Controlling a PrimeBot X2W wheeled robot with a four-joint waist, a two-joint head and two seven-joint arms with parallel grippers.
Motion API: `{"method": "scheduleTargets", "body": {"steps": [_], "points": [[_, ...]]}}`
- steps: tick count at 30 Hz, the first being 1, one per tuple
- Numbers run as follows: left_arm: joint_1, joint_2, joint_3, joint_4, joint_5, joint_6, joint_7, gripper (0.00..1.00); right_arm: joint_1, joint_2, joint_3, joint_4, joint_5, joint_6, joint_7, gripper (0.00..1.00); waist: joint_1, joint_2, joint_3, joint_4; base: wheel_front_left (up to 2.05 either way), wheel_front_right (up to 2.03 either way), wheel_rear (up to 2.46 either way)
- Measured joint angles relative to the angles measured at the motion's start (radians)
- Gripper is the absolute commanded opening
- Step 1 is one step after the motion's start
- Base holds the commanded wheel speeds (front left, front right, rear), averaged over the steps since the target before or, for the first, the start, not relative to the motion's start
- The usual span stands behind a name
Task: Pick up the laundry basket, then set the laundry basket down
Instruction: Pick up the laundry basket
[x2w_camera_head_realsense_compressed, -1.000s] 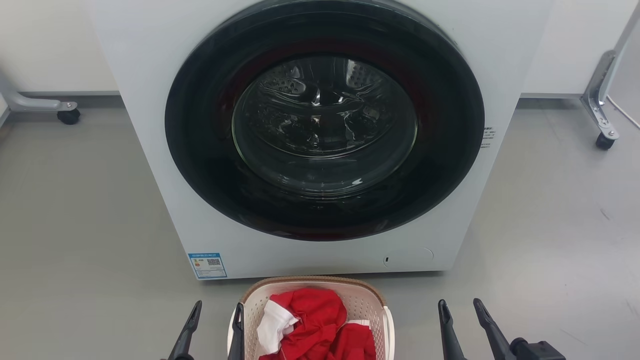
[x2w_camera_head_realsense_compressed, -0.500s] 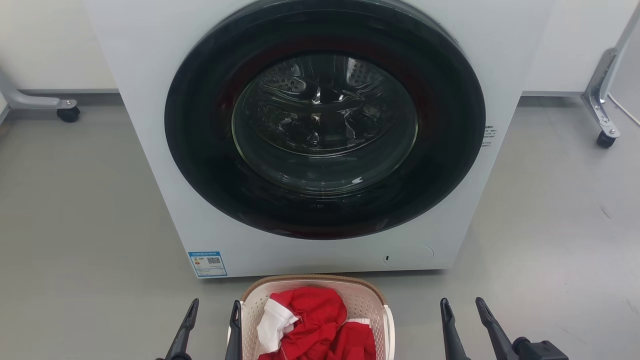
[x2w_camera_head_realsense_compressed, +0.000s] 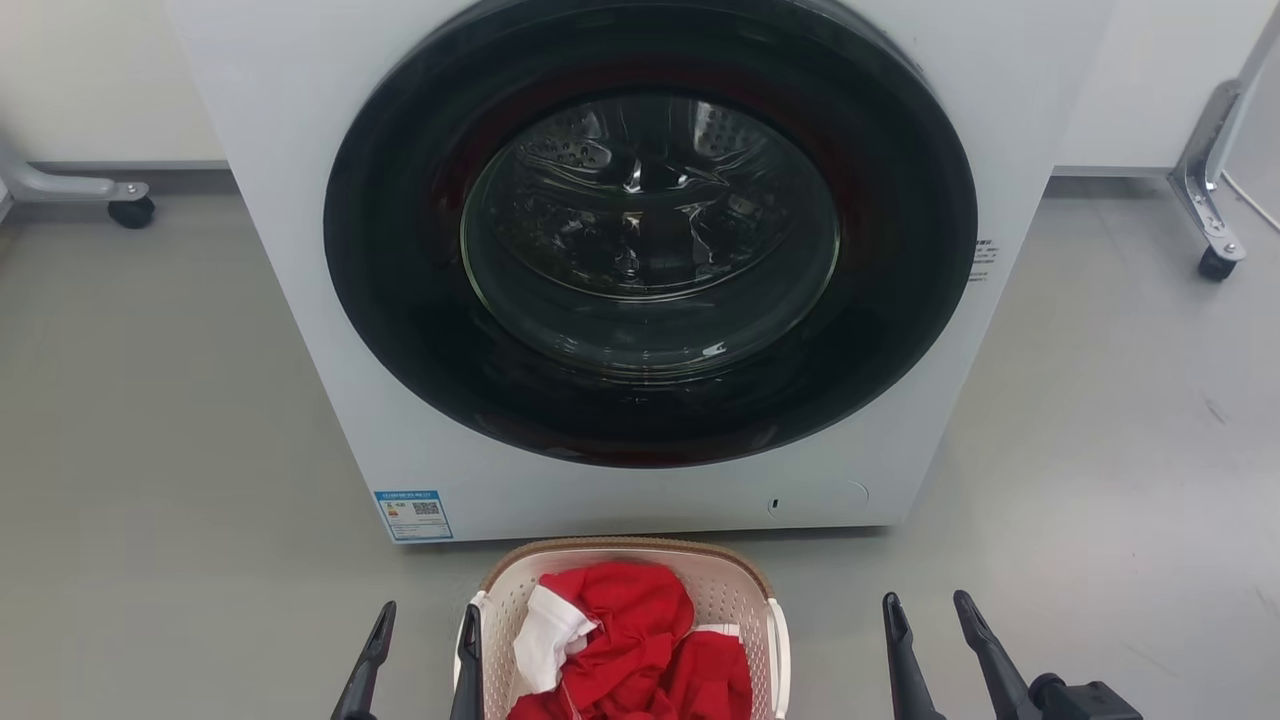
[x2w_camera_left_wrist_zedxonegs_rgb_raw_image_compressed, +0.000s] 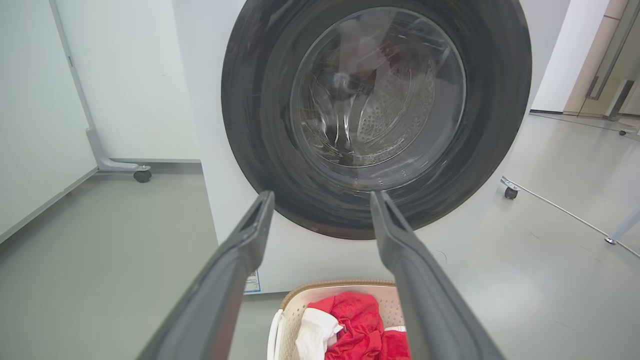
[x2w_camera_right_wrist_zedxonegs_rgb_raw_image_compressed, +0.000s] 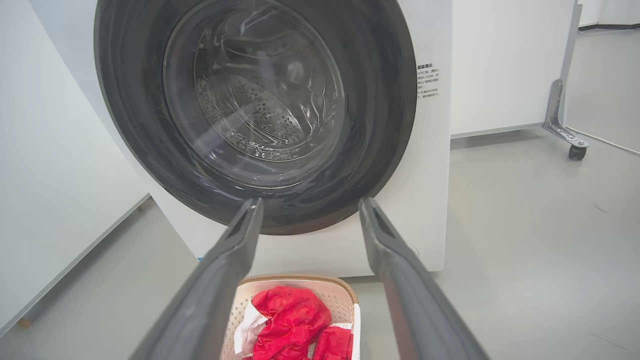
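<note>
Cream plastic under a brown rim: the laundry basket (x2w_camera_head_realsense_compressed: 625, 548) stands on the floor (x2w_camera_head_realsense_compressed: 150, 450) just before the washer (x2w_camera_head_realsense_compressed: 280, 300), red cloth (x2w_camera_head_realsense_compressed: 640, 620) inside. Since a second ago the whole head view has shifted slightly. My camera moved, not the basket, so I judge pickup not yet begun. Left gripper (x2w_camera_head_realsense_compressed: 425, 612) and right gripper (x2w_camera_head_realsense_compressed: 925, 600) are both spread wide and empty. Count: one basket, one washer, two grippers.

Recorded a slight camera shift over the last second, raising washer (x2w_camera_head_realsense_compressed: 330, 400) and laundry basket (x2w_camera_head_realsense_compressed: 625, 546) together in the head view.
</note>
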Motion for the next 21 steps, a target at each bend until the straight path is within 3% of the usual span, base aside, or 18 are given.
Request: {"method": "scheduleTargets", "body": {"steps": [21], "points": [[-0.102, -0.01, 0.018, -0.022, 0.015, -0.009, 0.0, 1.0, -0.112, 0.001, -0.036, -0.04, -0.018, 0.025, -0.001, 1.0, 0.0001, 0.0, 0.192, -0.002, 0.0, 0.0, 0.0]]}}
